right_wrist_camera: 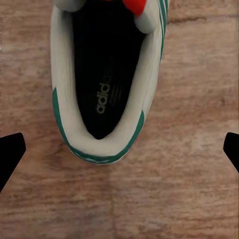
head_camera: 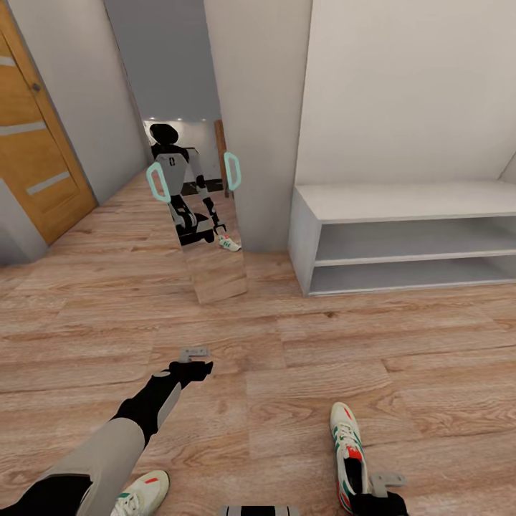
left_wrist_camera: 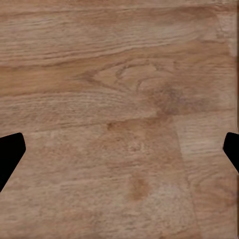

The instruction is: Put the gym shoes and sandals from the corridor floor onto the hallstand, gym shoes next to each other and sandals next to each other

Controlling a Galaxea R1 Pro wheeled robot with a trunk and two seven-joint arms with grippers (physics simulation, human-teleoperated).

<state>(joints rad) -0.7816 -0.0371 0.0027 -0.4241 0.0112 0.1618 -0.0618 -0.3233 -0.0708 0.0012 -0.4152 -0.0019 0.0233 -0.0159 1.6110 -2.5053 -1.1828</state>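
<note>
One cream-white gym shoe (head_camera: pixel 349 451) with green stripes lies on the plank floor (head_camera: pixel 287 373) near the bottom right, toe pointing away. My right gripper (head_camera: pixel 380 494) hovers open over its heel; in the right wrist view the shoe's heel opening (right_wrist_camera: pixel 107 84) sits between the spread fingertips (right_wrist_camera: pixel 10 154) of that gripper (right_wrist_camera: pixel 119 149). The other gym shoe (head_camera: pixel 143 493) peeks out by my left forearm. My left gripper (head_camera: pixel 195 360) is open over bare floor (left_wrist_camera: pixel 119 99). The pale grey hallstand (head_camera: pixel 401 201) stands at the right wall. The sandals are out of view.
A tall mirror (head_camera: pixel 208 208) leans at the wall corner and reflects the robot and a shoe. An orange wooden door (head_camera: pixel 36 158) is at the left. The corridor runs on beyond the mirror.
</note>
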